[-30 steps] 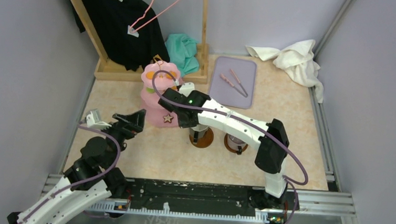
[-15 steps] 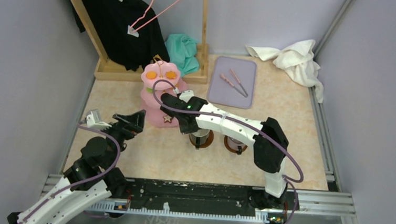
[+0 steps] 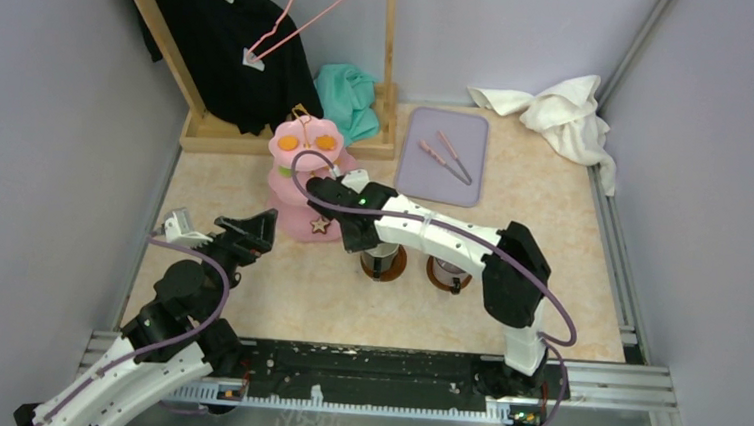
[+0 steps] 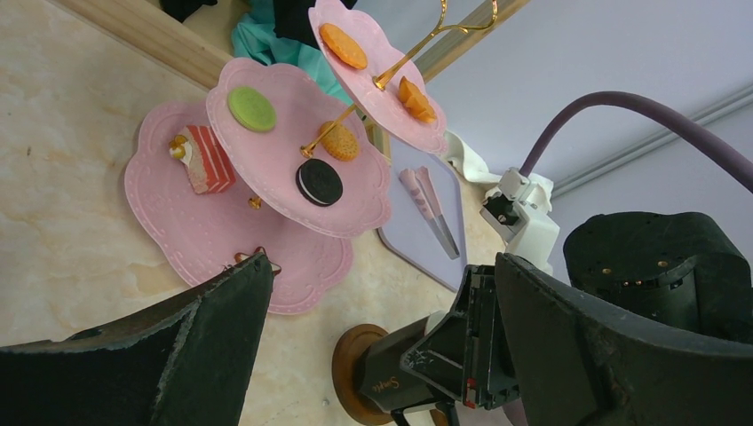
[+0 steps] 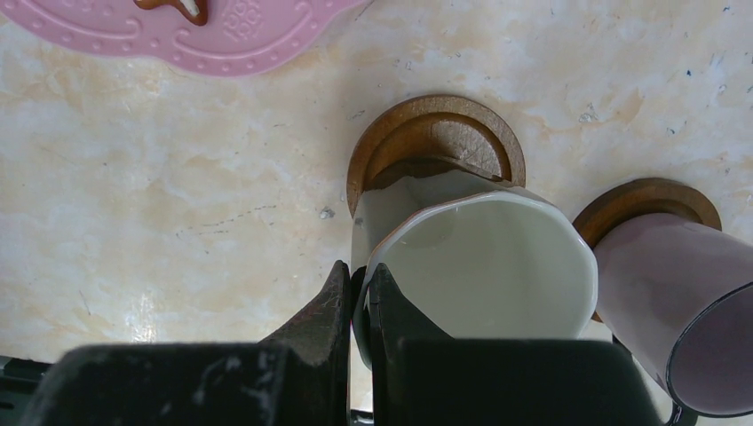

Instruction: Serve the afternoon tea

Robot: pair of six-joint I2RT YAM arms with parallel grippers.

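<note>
Tea part-served: my right gripper [image 5: 358, 286] pinches the rim of the cream mug [image 5: 479, 257] at its brown saucer [image 5: 435, 133], the mauve mug [image 5: 666, 293] beside it, sweets [image 4: 319, 181] already on the pink stand [image 4: 178, 240] — my left gripper [image 4: 382, 266] spread, empty, nearby.

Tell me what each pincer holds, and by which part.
The right pincer pinches the cream mug by its rim. The left pincer is open and holds nothing.

Bright, even light, soft shadows, sharp focus
</note>
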